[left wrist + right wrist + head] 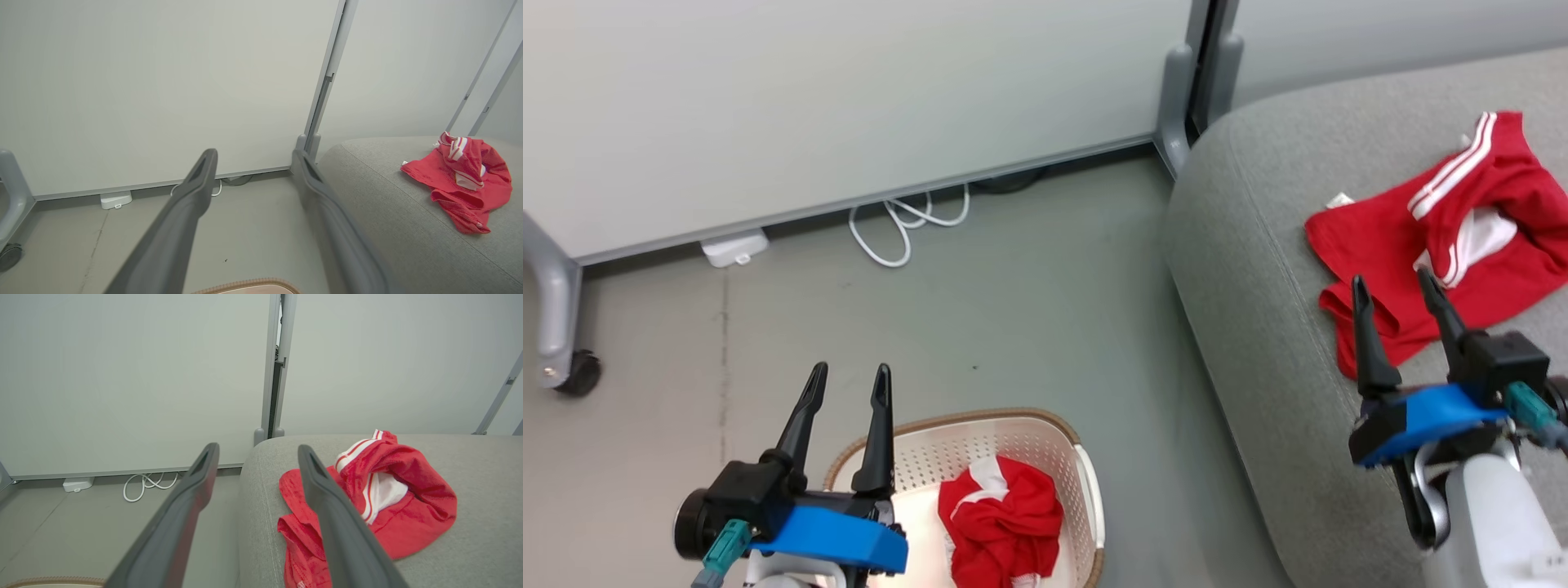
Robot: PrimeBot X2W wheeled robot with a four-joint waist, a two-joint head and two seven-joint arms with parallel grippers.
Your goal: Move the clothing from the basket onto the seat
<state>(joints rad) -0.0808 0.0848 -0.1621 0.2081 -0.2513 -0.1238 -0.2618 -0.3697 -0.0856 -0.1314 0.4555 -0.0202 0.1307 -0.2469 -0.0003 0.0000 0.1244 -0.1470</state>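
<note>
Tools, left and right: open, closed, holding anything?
Left tool: open, empty, by the cream-white perforated plastic basket.
Right tool: open, empty, by the light grey fabric seat.

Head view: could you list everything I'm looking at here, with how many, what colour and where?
seat: one, light grey, right side
basket: one, cream-white with brown rim, on the floor, lower middle
garment on seat: one, red with white stripes, crumpled
garment in basket: one, red and white, bunched
partition panels: two, pale grey, behind
cable: one, white, looped on floor below a panel
small box: one, white, left of cable
caster: one, black, far left
left gripper: one, dark fingers open, above basket's left rim
right gripper: one, dark fingers open, above seat near its garment
</note>
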